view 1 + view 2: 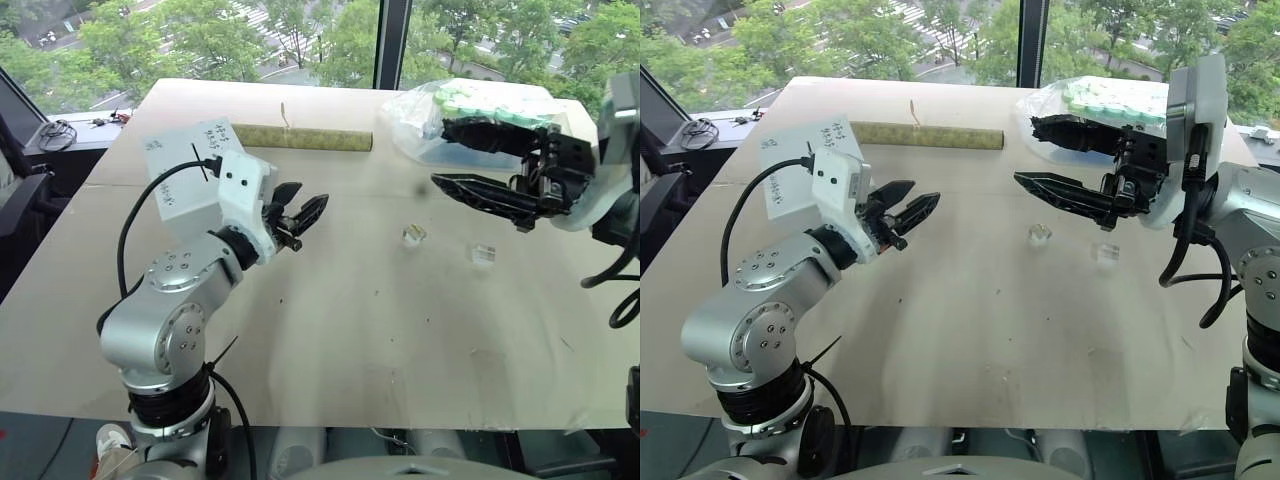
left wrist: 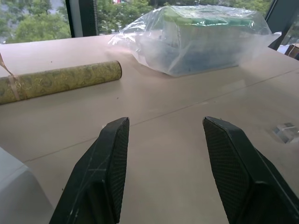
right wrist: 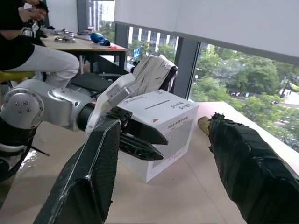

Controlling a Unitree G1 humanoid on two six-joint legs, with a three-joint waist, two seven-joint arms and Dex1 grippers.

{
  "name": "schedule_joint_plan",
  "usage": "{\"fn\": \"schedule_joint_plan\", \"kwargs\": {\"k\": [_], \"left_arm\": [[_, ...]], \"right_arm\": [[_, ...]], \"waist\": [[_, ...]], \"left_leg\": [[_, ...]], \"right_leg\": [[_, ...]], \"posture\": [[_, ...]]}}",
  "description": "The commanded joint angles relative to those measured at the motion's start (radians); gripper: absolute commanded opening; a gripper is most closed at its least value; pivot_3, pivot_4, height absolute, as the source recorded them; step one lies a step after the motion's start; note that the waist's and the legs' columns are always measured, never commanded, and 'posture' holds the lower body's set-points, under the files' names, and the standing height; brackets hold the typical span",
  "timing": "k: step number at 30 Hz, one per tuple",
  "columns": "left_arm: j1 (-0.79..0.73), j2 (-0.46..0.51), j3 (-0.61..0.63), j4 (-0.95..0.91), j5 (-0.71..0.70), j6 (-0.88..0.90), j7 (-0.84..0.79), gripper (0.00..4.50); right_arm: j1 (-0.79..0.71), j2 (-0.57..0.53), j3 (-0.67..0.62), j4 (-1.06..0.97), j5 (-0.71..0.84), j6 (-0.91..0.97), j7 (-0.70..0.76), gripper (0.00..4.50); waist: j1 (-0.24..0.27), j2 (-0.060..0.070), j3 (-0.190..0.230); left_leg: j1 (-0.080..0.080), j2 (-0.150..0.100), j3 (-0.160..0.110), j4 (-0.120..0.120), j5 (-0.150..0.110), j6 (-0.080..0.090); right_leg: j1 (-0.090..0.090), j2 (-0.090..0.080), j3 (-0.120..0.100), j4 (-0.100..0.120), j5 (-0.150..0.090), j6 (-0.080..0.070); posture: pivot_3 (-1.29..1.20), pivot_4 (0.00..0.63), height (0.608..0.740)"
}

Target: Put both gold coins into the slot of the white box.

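Observation:
The white box (image 1: 180,180) stands on the table at the left, and its thin black slot (image 3: 156,104) shows on the top face in the right wrist view. My left gripper (image 1: 300,212) hovers just right of the box, level and pointing right. It is open, with nothing between the fingers (image 2: 110,163). My right gripper (image 1: 1025,150) is raised at the right and points left toward the box. Its jaws stand part open and empty. The gold coins are in view.
A clear bag of green-capped tubes (image 1: 470,120) lies at the back right, behind my right gripper. A patterned roll (image 1: 300,137) lies along the back. The two gold coins, which look like small clear blocks, sit mid-table. A seated person (image 3: 28,51) is beyond the table's left side.

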Motion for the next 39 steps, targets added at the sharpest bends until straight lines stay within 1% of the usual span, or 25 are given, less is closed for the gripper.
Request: {"fn": "schedule_joint_plan", "kwargs": {"k": [1, 7, 9, 11, 13, 15, 18, 19, 20, 21, 22, 23, 26, 27, 29, 30, 32, 36, 39], "left_arm": [[0.006, 0.012, 0.006, -0.034, -0.046, -0.047, -0.006, 2.51], [0.033, 0.022, 0.018, -0.018, -0.105, -0.104, -0.024, 2.51], [0.045, 0.040, 0.007, -0.013, -0.116, -0.127, -0.034, 2.51], [0.053, 0.057, 0.008, -0.009, -0.155, -0.148, -0.070, 2.51], [0.076, 0.094, 0.009, 0.001, -0.192, -0.195, -0.145, 2.51], [0.098, 0.118, 0.025, 0.016, -0.253, -0.220, -0.209, 2.51], [0.114, 0.153, 0.057, 0.039, -0.372, -0.213, -0.289, 2.51], [0.121, 0.181, 0.052, 0.042, -0.382, -0.226, -0.321, 3.05], [0.128, 0.207, 0.043, 0.042, -0.378, -0.247, -0.344, 3.39], [0.133, 0.229, 0.029, 0.042, -0.361, -0.271, -0.361, 3.63], [0.136, 0.246, 0.018, 0.043, -0.351, -0.288, -0.370, 3.94], [0.140, 0.259, 0.018, 0.045, -0.379, -0.279, -0.386, 4.08], [0.157, 0.289, 0.012, 0.053, -0.417, -0.280, -0.408, 4.08], [0.161, 0.295, 0.009, 0.057, -0.415, -0.289, -0.407, 4.17], [0.169, 0.303, 0.008, 0.061, -0.419, -0.298, -0.405, 4.19], [0.176, 0.309, 0.012, 0.061, -0.424, -0.298, -0.403, 4.19], [0.194, 0.323, 0.017, 0.066, -0.421, -0.309, -0.405, 4.19], [0.219, 0.356, 0.027, 0.074, -0.421, -0.336, -0.419, 4.19], [0.229, 0.368, 0.022, 0.076, -0.422, -0.353, -0.417, 4.19]], "right_arm": [[-0.017, 0.001, -0.013, -0.035, 0.014, -0.008, -0.016, 3.22], [-0.012, 0.002, 0.004, -0.029, -0.007, -0.012, -0.014, 3.22], [-0.002, -0.001, 0.018, -0.024, -0.035, -0.012, -0.018, 3.22], [0.021, -0.017, 0.060, -0.005, -0.110, 0.005, -0.048, 3.22], [0.067, -0.051, 0.129, 0.027, -0.246, 0.011, -0.091, 3.22], [0.097, -0.069, 0.166, 0.069, -0.318, 0.038, -0.126, 3.22], [0.135, -0.065, 0.191, 0.103, -0.381, 0.045, -0.150, 3.22], [0.150, -0.059, 0.205, 0.105, -0.400, 0.049, -0.155, 3.74], [0.159, -0.051, 0.217, 0.111, -0.420, 0.058, -0.170, 4.10], [0.159, -0.039, 0.235, 0.129, -0.448, 0.077, -0.201, 4.35], [0.156, -0.026, 0.248, 0.146, -0.471, 0.092, -0.225, 4.48], [0.153, -0.004, 0.258, 0.159, -0.476, 0.108, -0.238, 4.50], [0.131, 0.065, 0.298, 0.192, -0.515, 0.128, -0.270, 4.50], [0.122, 0.088, 0.311, 0.205, -0.531, 0.131, -0.281, 4.23], [0.112, 0.121, 0.322, 0.220, -0.552, 0.135, -0.294, 3.66], [0.105, 0.143, 0.332, 0.233, -0.568, 0.131, -0.305, 3.11], [0.090, 0.182, 0.356, 0.264, -0.607, 0.118, -0.328, 2.29], [0.042, 0.257, 0.381, 0.361, -0.688, 0.093, -0.376, 2.29], [0.029, 0.279, 0.383, 0.396, -0.723, 0.078, -0.372, 2.29]], "waist": [[0.000, 0.000, 0.000], [0.000, 0.000, 0.000], [-0.001, 0.000, 0.000], [-0.001, 0.000, 0.000], [0.000, 0.000, 0.000], [0.001, 0.000, 0.000], [0.000, 0.000, 0.000], [0.000, 0.000, 0.000], [0.000, 0.000, 0.000], [-0.002, 0.000, 0.000], [-0.004, 0.000, 0.000], [-0.004, 0.000, 0.000], [-0.005, 0.000, 0.000], [-0.005, 0.001, 0.000], [-0.005, 0.001, 0.000], [-0.005, 0.001, 0.000], [-0.005, 0.001, 0.000], [-0.004, 0.001, 0.000], [-0.001, 0.001, 0.000]], "left_leg": [[0.000, 0.000, 0.000, 0.000, 0.000, 0.000], [0.000, 0.000, 0.000, 0.000, 0.000, 0.000], [0.000, 0.000, 0.000, 0.000, 0.000, 0.000], [0.000, 0.000, 0.000, 0.000, 0.000, 0.000], [0.000, 0.000, 0.000, 0.000, 0.000, 0.000], [0.000, 0.000, 0.000, 0.000, 0.000, 0.000], [0.000, 0.000, 0.001, 0.000, 0.000, 0.000], [0.000, 0.000, 0.001, 0.000, 0.000, 0.000], [0.000, 0.000, 0.001, 0.000, 0.000, 0.000], [0.000, 0.000, 0.001, 0.000, 0.000, 0.000], [0.000, 0.000, 0.001, 0.000, 0.000, 0.000], [0.000, 0.000, 0.001, 0.000, 0.000, 0.000], [0.001, 0.000, 0.001, 0.000, 0.000, 0.000], [0.001, 0.000, 0.001, 0.000, 0.000, 0.000], [0.001, 0.000, 0.001, 0.000, 0.000, 0.000], [0.000, 0.000, 0.001, 0.000, 0.000, 0.000], [0.000, 0.000, 0.001, 0.000, 0.000, 0.000], [0.000, 0.000, 0.001, 0.000, 0.000, 0.000], [0.000, 0.000, 0.001, 0.000, 0.000, 0.000]], "right_leg": [[0.000, 0.000, 0.000, 0.000, 0.000, 0.000], [0.000, 0.001, 0.000, 0.000, 0.000, 0.000], [0.000, 0.001, 0.000, 0.000, 0.000, 0.000], [0.000, 0.001, 0.000, 0.000, 0.000, 0.000], [0.000, 0.001, 0.000, 0.000, -0.001, -0.001], [0.000, 0.000, 0.000, 0.000, -0.001, -0.002], [-0.001, 0.000, 0.001, 0.000, -0.001, -0.002], [-0.001, 0.000, 0.001, 0.000, -0.001, -0.002], [-0.001, 0.000, 0.001, 0.000, -0.001, -0.002], [-0.001, 0.000, 0.001, 0.000, -0.001, -0.002], [-0.001, 0.002, 0.000, 0.000, -0.001, -0.002], [-0.001, 0.002, 0.000, 0.000, -0.001, -0.002], [-0.001, 0.003, 0.001, 0.000, -0.001, -0.002], [-0.001, 0.003, 0.001, 0.000, -0.001, -0.002], [-0.001, 0.003, 0.001, 0.000, -0.001, -0.002], [-0.001, 0.003, 0.001, 0.000, -0.001, -0.002], [-0.001, 0.002, 0.001, 0.000, -0.001, -0.002], [-0.002, 0.002, 0.001, 0.000, -0.001, -0.002], [-0.002, 0.002, 0.001, 0.000, -0.001, -0.002]], "posture": [[0.00, 0.150, 0.740], [0.00, 0.150, 0.740], [0.00, 0.150, 0.740], [0.00, 0.150, 0.740], [0.00, 0.150, 0.740], [0.00, 0.150, 0.740], [0.00, 0.150, 0.740], [0.00, 0.150, 0.740], [0.00, 0.150, 0.740], [0.00, 0.150, 0.740], [0.00, 0.150, 0.740], [0.00, 0.150, 0.740], [0.00, 0.150, 0.740], [0.00, 0.150, 0.740], [0.00, 0.150, 0.740], [0.00, 0.150, 0.740], [0.00, 0.150, 0.740], [0.00, 0.150, 0.740], [0.00, 0.150, 0.740]]}}
